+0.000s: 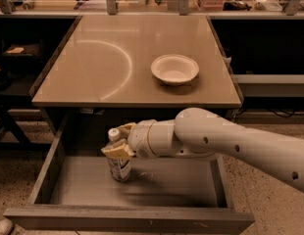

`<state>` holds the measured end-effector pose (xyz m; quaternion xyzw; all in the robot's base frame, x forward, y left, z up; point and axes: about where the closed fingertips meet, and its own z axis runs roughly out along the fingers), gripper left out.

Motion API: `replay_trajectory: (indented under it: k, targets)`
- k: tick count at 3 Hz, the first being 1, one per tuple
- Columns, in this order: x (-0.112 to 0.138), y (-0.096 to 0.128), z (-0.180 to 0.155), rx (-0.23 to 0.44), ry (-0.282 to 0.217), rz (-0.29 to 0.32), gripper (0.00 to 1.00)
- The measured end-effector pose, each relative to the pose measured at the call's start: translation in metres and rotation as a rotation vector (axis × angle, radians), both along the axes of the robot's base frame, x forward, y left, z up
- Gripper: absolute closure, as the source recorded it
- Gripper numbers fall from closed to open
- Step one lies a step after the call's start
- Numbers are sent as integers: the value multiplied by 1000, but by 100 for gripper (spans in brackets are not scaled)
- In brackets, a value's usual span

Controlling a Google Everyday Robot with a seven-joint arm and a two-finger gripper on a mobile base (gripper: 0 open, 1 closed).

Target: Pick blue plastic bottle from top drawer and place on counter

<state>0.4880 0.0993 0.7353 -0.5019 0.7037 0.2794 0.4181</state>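
1 blue plastic bottle (120, 168) upright on the grey floor of 1 open top drawer (171, 186), left of middle, 1 gripper (118, 141) over it, 2 tan fingers (116, 152) clasped on the bottle below its cap, 1 white bowl (174, 69) on 1 counter (108, 72)

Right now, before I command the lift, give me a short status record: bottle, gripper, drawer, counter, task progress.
bottle: blue plastic bottle, upright on the drawer floor, left of centre
gripper: gripper, inside the drawer at the bottle's upper part, just below the white cap
arm: reaches in from the right, over the drawer
drawer: top drawer, pulled open below the counter's front edge
counter: counter, with a white bowl on its right half
progress: bottle not yet lifted out or placed on the counter
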Motion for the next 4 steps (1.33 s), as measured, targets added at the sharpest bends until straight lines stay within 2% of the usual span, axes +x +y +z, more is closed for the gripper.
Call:
replay_trajectory:
  k: [1,2,4]
  targets:
    - [0,0,1,1,0,1,100]
    - [-4,0,28,5,-21,2,100]
    - [-8,1,110,3,-25,6,100]
